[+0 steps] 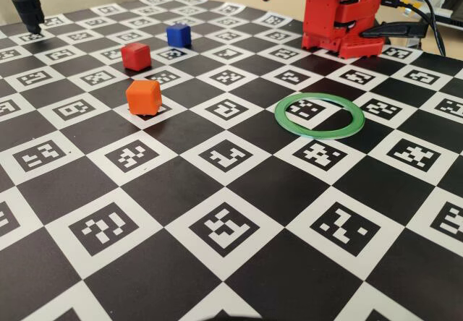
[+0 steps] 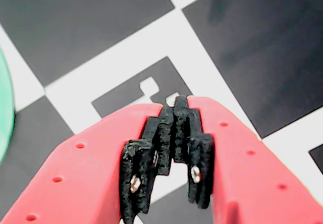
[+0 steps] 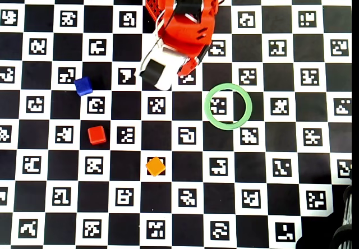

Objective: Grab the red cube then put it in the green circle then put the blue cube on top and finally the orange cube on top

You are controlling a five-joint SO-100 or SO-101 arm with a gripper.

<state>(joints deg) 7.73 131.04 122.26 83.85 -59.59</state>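
The red cube [image 1: 136, 56] [image 3: 97, 134], the blue cube [image 1: 179, 35] [image 3: 83, 86] and the orange cube [image 1: 144, 97] [image 3: 155, 166] lie apart on the left part of the checkered board. The green circle [image 1: 318, 134] [image 3: 227, 126] lies flat to the right with nothing inside it; its edge [image 2: 4, 108] shows at the left of the wrist view. My red gripper [image 2: 176, 104] [image 3: 188, 68] hangs above the board near the arm's base, up and left of the ring in the overhead view. Its black pads meet, with nothing between them.
The red arm base [image 1: 340, 17] stands at the board's far edge, with cables [image 1: 419, 6] beside it. A black stand [image 1: 27, 6] rises at the far left corner. Another dark object [image 3: 345, 235] sits at the overhead view's lower right corner.
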